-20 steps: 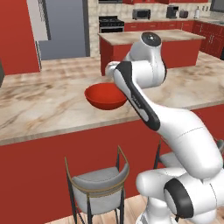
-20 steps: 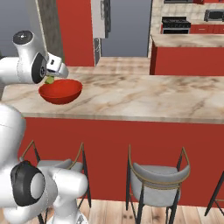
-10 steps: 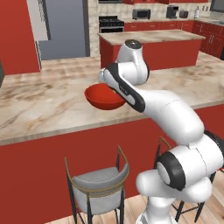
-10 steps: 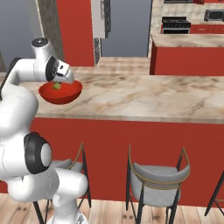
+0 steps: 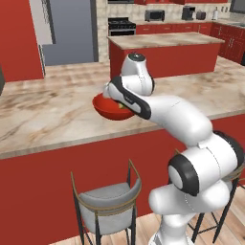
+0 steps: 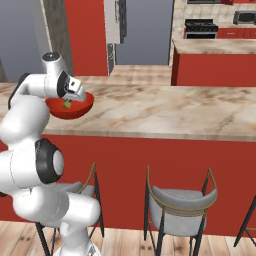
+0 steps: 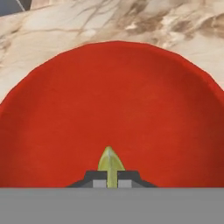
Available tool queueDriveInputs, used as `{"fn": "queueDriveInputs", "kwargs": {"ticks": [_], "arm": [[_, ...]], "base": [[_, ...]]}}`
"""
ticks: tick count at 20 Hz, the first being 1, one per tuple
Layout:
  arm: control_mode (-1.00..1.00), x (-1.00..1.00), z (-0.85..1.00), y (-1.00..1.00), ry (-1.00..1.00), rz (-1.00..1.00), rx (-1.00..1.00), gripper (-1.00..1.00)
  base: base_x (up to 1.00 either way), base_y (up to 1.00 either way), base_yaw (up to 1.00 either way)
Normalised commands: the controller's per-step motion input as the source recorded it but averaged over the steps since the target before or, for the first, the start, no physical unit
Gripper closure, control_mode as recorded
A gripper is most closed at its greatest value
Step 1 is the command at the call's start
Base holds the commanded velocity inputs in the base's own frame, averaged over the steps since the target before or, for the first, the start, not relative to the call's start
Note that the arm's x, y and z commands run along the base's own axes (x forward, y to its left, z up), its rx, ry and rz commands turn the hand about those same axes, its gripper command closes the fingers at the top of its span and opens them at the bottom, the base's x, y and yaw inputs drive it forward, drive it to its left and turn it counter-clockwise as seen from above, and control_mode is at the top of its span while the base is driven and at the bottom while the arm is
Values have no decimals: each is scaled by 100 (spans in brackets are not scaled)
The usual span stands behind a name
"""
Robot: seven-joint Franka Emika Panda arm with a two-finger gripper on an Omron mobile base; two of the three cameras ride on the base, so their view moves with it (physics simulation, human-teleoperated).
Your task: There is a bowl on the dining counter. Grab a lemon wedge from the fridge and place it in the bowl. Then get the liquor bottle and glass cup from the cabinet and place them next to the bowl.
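Wedge hanging over the bowl, release pending

The counter (image 6: 165, 112) is carrying the bowl (image 6: 75, 108) at left of the right base frame; the end effector (image 7: 111, 183) is pinching the lemon wedge (image 7: 110, 164) above its basin, and a sticky or sideways release risks flicking it over the rim.

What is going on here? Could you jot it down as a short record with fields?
place: dining counter in a red kitchen
bowl: red, on the counter
hand: over the bowl, shut on the lemon wedge
lemon wedge: yellow-green, pinched between the fingers, not yet dropped
seating: grey stools in front of the counter
left to do: release the wedge, then fetch bottle and glass
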Motion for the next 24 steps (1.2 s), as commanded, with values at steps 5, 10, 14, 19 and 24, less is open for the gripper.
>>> {"fn": "queueDriveInputs", "kwargs": {"ticks": [5,10,14,19,24], "arm": [[-100,42,-30,15,1,0,0,100],[-100,70,-34,20,3,0,0,100],[-100,82,-24,24,2,0,0,100],[-100,41,-25,10,1,0,0,-100],[-100,5,-15,0,0,0,-1,-100]], "base": [[0,0,0],[0,0,0],[0,0,0],[0,0,0],[0,0,0]]}}
